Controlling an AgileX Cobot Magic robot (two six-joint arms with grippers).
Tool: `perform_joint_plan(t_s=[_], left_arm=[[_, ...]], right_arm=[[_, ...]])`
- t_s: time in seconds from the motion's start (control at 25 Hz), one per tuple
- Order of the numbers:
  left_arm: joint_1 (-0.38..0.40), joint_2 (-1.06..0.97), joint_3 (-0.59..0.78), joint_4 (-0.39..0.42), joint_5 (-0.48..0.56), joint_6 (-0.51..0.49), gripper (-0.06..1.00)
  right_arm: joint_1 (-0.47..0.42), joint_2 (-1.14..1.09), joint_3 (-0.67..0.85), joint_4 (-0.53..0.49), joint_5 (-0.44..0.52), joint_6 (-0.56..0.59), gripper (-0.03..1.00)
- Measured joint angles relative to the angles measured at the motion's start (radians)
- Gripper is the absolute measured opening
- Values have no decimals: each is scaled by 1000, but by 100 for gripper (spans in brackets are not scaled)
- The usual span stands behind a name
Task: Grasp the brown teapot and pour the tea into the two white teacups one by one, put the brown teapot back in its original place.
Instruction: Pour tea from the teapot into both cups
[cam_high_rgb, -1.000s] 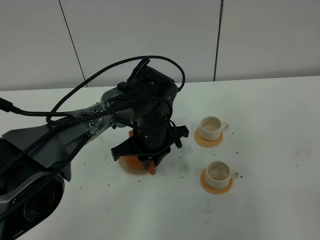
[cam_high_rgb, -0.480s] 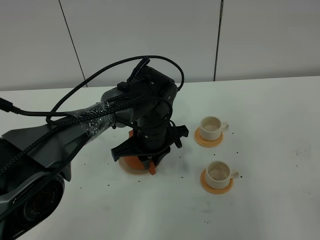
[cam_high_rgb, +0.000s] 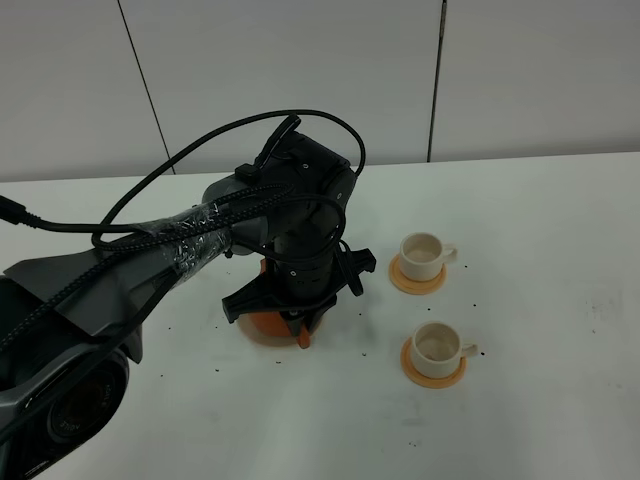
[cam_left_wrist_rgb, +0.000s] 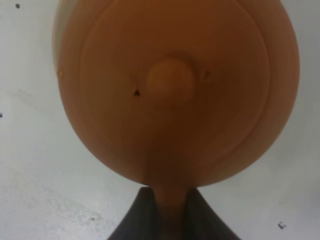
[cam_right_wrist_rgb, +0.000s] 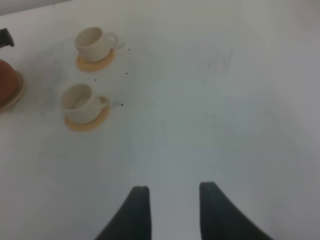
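The brown teapot (cam_left_wrist_rgb: 170, 95) fills the left wrist view from above, its lid knob (cam_left_wrist_rgb: 170, 82) in the middle. My left gripper (cam_left_wrist_rgb: 169, 215) is shut on the teapot's straight handle (cam_left_wrist_rgb: 169, 197), one dark finger pressed against each side. In the exterior view the left arm covers most of the teapot (cam_high_rgb: 262, 322), which rests on the beige original place (cam_high_rgb: 268, 340). The two white teacups (cam_high_rgb: 422, 254) (cam_high_rgb: 436, 345) stand on tan coasters to the right, their insides pale. No tea shows. My right gripper (cam_right_wrist_rgb: 172, 212) is open over bare table, far from the cups (cam_right_wrist_rgb: 91, 42) (cam_right_wrist_rgb: 78, 100).
Small dark specks (cam_high_rgb: 478, 350) dot the white table (cam_high_rgb: 560, 300) around the cups and teapot. A white panelled wall (cam_high_rgb: 300, 70) runs behind the table's far edge. The left arm's black cable (cam_high_rgb: 150, 190) loops above the table's left side.
The left gripper's fingers have drawn in onto the teapot's handle. The arm, teapot and cups stay where they were.
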Motion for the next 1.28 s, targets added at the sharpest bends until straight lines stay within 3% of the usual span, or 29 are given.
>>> perform_joint_plan(t_s=[1.28], left_arm=[[-8,-13,0,56,0,18,17]], right_arm=[[0,0,0,0,0,0,24]])
